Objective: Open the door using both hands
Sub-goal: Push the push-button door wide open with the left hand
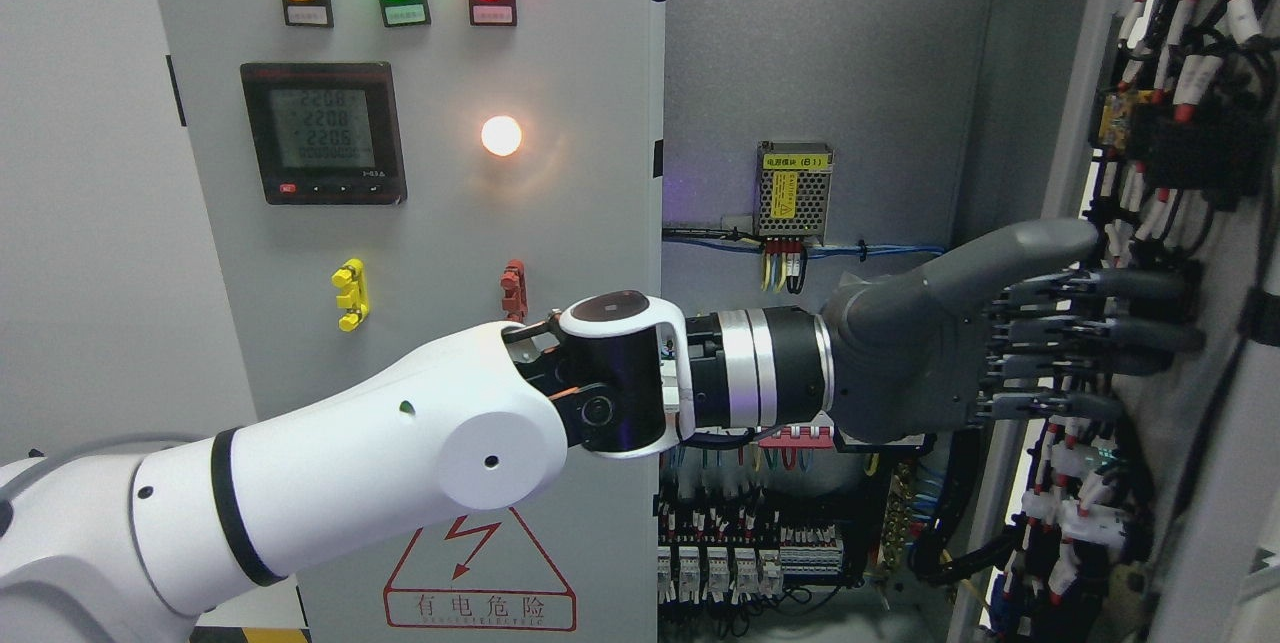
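At three o'clock: left hand (1010, 343) on the open right door (1190, 343).
Fingers (1120, 333) extended, spread, pressed against the door's wired inner face; closed left door (440, 223) at ten o'clock.

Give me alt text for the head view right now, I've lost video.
The left hand reaches across from the lower left, fingers extended against the inner side of the open right door, which is covered in wiring. The cabinet interior is exposed; the closed left door shows three lit indicator lamps and a digital meter. The right arm is not in view.
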